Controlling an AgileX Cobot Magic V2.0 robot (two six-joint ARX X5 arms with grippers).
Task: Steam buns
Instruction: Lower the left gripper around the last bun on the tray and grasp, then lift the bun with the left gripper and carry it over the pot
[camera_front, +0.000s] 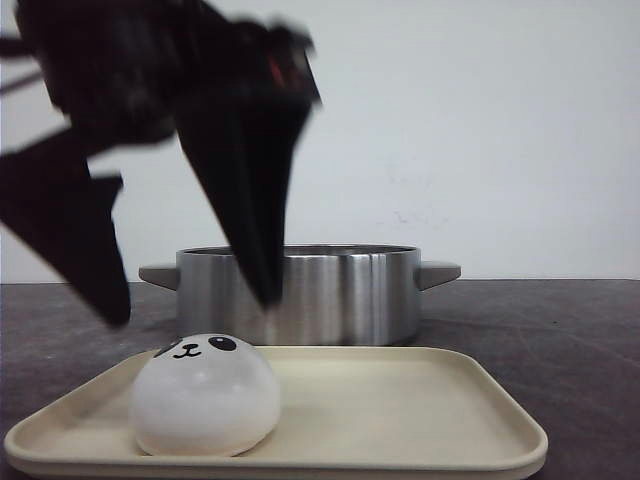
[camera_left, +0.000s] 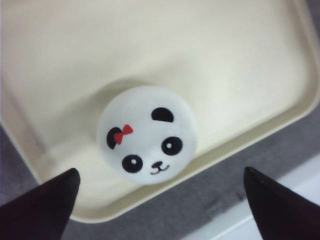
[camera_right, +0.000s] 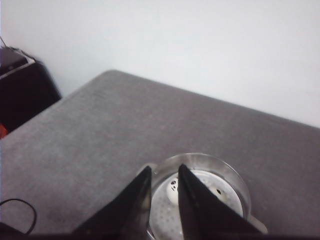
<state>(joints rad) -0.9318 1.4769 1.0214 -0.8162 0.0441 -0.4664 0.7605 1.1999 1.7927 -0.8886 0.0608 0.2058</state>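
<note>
on tray (camera_front: 470, 420): one bun (camera_front: 205, 395) | left fingers (camera_left: 45, 205) spread (right fingers (camera_right: 192, 200) nearly closed)

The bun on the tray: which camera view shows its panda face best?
The left wrist view: it looks straight down on the bun, so both eyes, the ears, the smile and a red bow are clear. The front view shows the bun from the side, its face foreshortened on top. The right wrist view does not show it.

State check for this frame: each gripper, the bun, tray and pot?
Left gripper: open, above the bun, holding nothing.
Right gripper: nearly shut, empty, back from the pot.
Bun: upright on the tray, ungrasped.
Tray: flat on the table, one bun on it.
Pot: lidless, buns inside; count unclear.
</note>
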